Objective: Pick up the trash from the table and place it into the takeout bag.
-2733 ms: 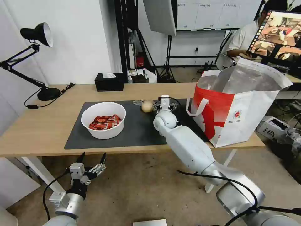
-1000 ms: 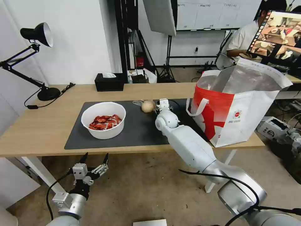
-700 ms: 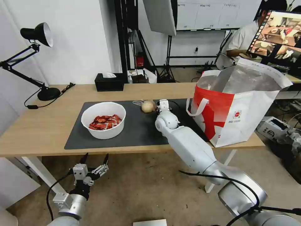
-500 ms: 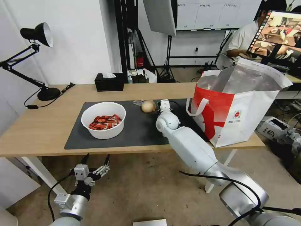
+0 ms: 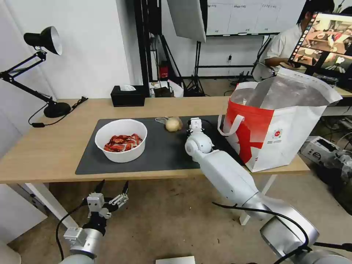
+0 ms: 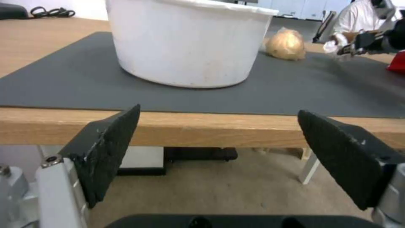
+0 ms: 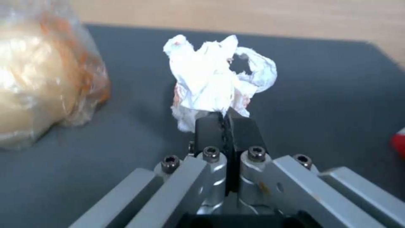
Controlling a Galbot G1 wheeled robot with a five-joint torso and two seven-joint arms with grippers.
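Observation:
My right gripper [image 7: 223, 118] is shut on a crumpled white tissue [image 7: 215, 82], held just above the dark grey mat [image 5: 161, 154]. In the head view that gripper [image 5: 195, 124] sits mid-table, between the beige wrapped ball [image 5: 173, 124] and the white and red takeout bag [image 5: 282, 124]. The ball [image 7: 38, 85] lies close beside the tissue. A white bowl of red crayfish shells [image 5: 121, 140] stands on the mat's left part. My left gripper [image 5: 110, 185] hangs open below the table's front edge [image 6: 202, 126], facing the bowl [image 6: 185, 41].
A black desk lamp [image 5: 47, 73] stands at the table's far left and a black tissue box [image 5: 127, 96] at the back edge. The bag stands open at the table's right end. A person sits at a monitor behind it.
My right gripper has shut on the tissue and shifted slightly right, away from the ball. The left arm has sunk a little lower below the table.

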